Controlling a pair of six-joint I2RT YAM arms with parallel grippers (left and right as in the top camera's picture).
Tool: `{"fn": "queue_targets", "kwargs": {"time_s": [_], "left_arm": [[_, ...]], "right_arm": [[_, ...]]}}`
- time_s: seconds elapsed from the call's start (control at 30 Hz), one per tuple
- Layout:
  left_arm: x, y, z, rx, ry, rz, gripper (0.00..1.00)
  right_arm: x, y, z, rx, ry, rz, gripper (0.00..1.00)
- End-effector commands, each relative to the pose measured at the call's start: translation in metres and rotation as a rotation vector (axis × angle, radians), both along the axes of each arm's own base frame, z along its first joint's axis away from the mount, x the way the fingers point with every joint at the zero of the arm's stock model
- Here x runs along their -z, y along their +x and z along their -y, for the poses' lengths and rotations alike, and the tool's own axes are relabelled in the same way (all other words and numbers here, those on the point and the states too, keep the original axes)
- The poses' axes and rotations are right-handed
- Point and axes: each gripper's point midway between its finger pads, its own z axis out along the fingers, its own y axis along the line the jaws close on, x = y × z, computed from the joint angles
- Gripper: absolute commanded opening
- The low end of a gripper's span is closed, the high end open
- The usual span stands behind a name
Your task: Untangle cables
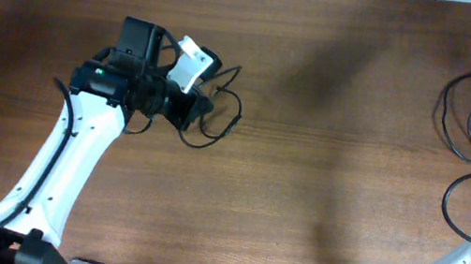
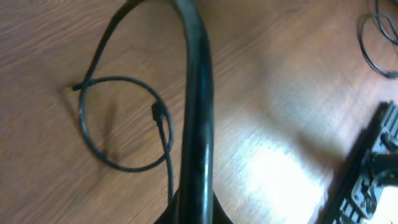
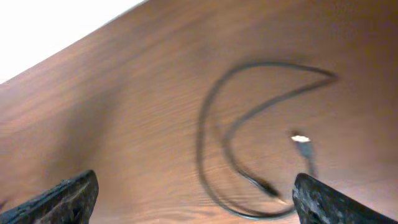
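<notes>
Two loose cables lie well apart. One cable (image 2: 80,121) loops just ahead of the left gripper (image 1: 192,106); its fingers are together. The other cable (image 3: 200,134) curls ahead of the right gripper (image 3: 196,182), whose fingers (image 3: 68,196) are spread wide. Bare table (image 1: 322,184) stretches between both grippers, its far edge beyond them.

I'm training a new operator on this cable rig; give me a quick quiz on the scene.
1. True or false: the right gripper has its fingers apart, above a cable lying on the table.
2. The left gripper is: A) beside a small cable loop; B) lifting a mug; C) out of view.
3. Fill in: the table is made of ____.
Key: 1 true; 2 A; 3 wood.
</notes>
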Motion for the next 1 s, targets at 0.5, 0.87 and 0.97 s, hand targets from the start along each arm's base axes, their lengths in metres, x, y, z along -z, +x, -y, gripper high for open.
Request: {"fn": "queue_targets", "kwargs": {"time_s": [0.5,0.87,0.97], "left_arm": [[-0.113,-0.017,0.087,0.383,-0.185,0.504,0.00],[-0.151,-0.009,0.104,0.411,-0.241,0.703,0.00],[-0.171,-0.024,0.108,0.471,-0.319,0.751,0.00]], "right_arm": [[-0.194,-0.061,-0.295,-1.091,-0.213,0.741,0.99],[-0.177,-0.102,-0.407,-1.482,-0.220,0.769,0.99],[-0.172,-0.107,-0.423,-1.535,-0.244,0.757,0.99]]}}
